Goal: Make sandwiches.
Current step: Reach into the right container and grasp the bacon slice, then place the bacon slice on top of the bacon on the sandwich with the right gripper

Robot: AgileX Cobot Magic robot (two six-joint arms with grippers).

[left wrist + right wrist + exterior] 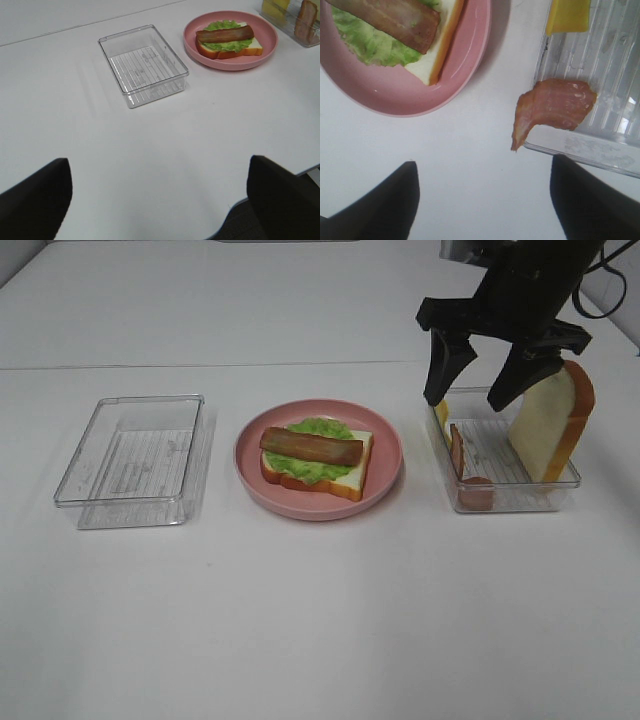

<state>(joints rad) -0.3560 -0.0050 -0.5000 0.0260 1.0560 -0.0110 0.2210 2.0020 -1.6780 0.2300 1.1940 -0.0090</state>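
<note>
Right tool (466, 400) hovered, jaws apart and empty, over the clear tray (520, 502); left tool (160, 205) was spread wide too. On the pink plate (385, 480), the sandwich (300, 468) had bread, lettuce (318, 428) and bacon (312, 446). Cheese (567, 15) and the top slice (550, 425) sat in the tray, not yet added.

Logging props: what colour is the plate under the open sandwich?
Pink: the plate shows best in the exterior high view.
</note>
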